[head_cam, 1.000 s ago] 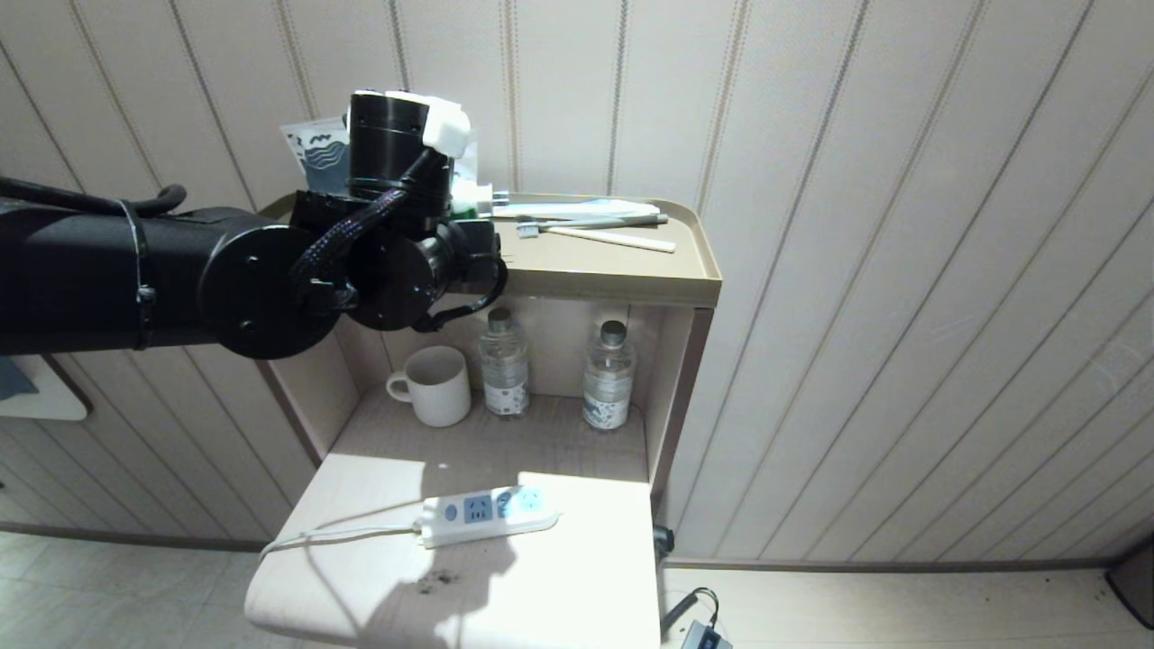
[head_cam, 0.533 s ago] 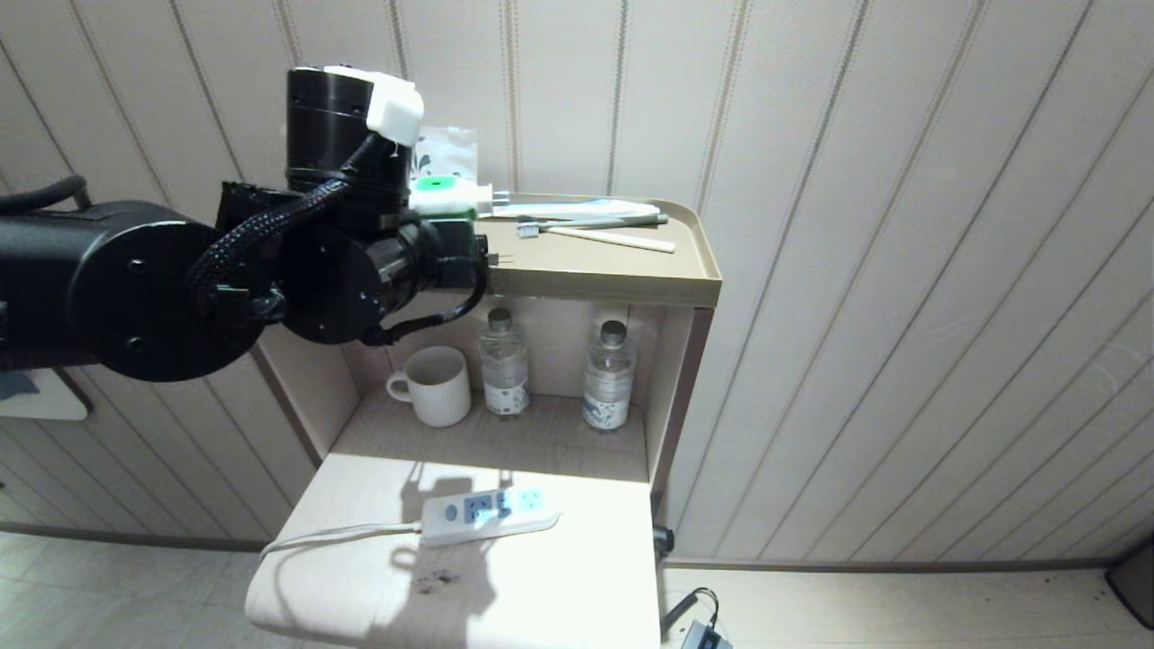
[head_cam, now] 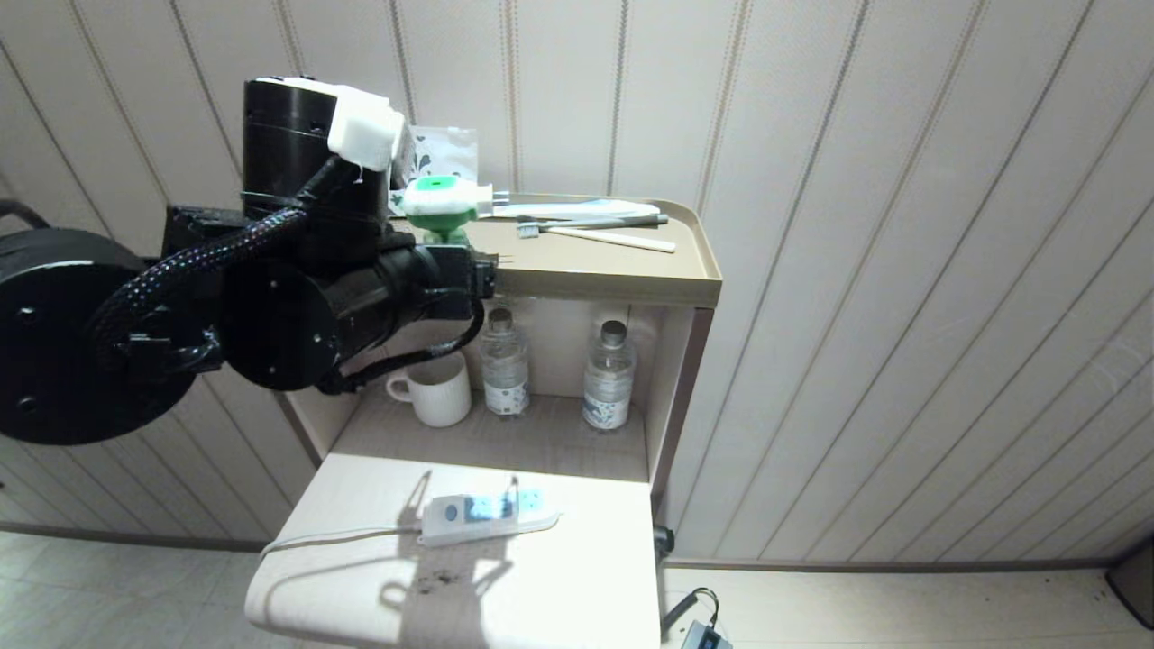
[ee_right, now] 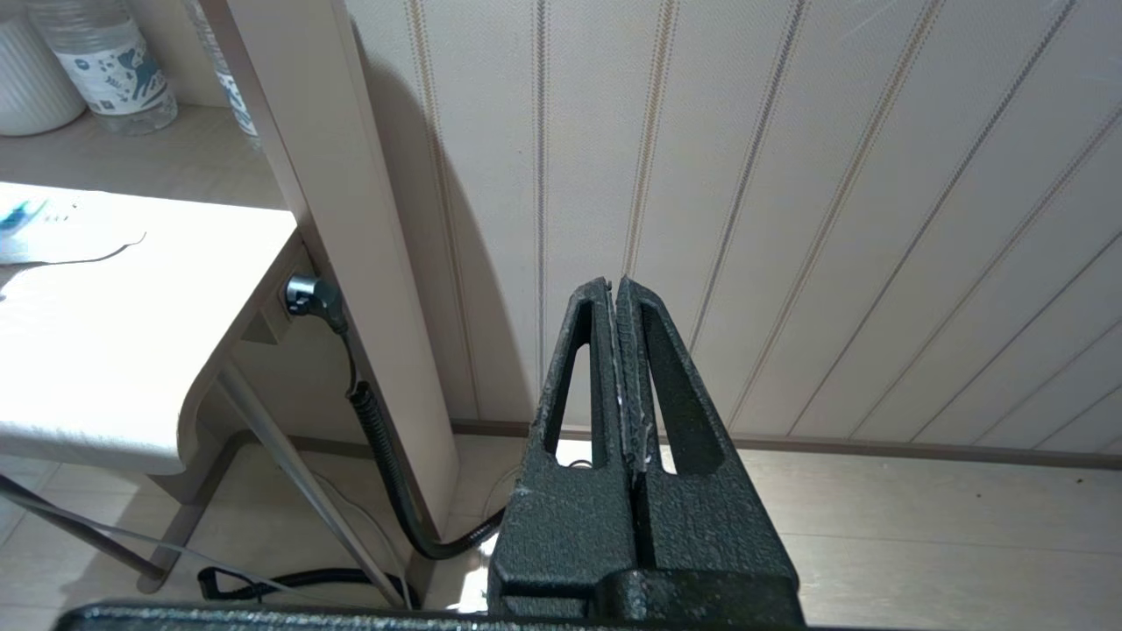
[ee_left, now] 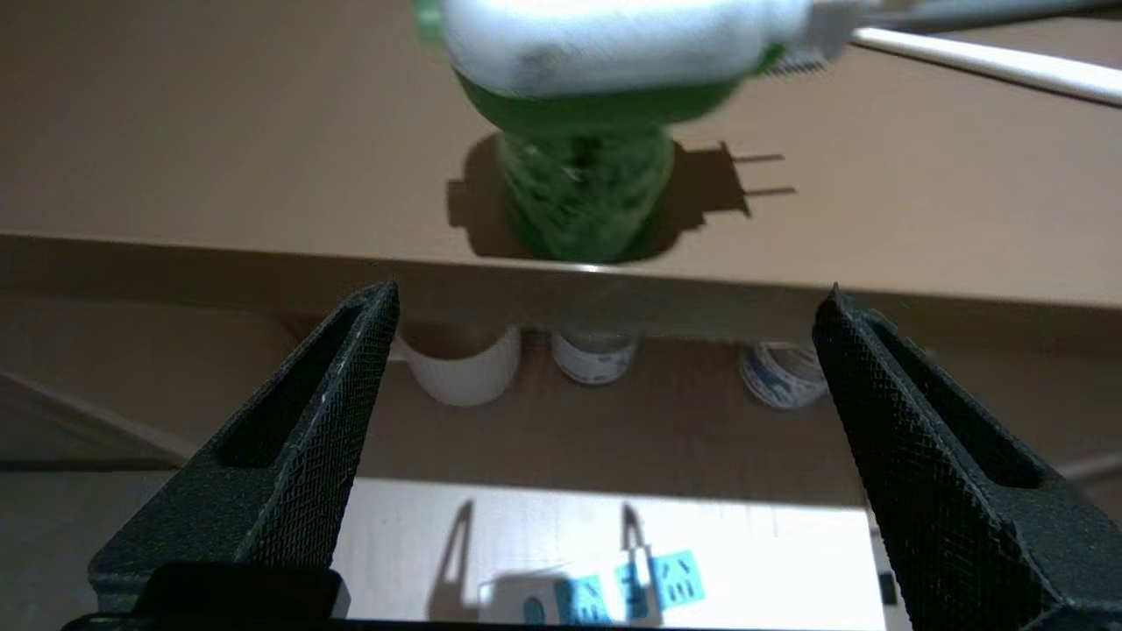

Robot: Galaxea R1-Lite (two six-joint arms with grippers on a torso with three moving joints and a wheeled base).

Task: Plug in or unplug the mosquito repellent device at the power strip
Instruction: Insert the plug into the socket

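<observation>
Head view: device [head_cam: 439,209] upright on top shelf [head_cam: 631,270], unplugged; strip [head_cam: 482,516] on lower table [head_cam: 577,586], sockets bare. Left gripper [head_cam: 482,270] near shelf's front edge.

Left wrist view: jaws wide, empty, below device [ee_left: 583,114]. Risk: arm bumps device, topples it off edge.

Right wrist view: right gripper [ee_right: 618,294] closed, empty, parked near wall.

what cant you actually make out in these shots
- Left tool: head view, hidden behind its own arm.
- Repellent device: left wrist view, blurred, top cut off by the edge.
- Power strip: head view, shadows cross the sockets.
- Mug: head view, partly behind the arm's cable.
</observation>
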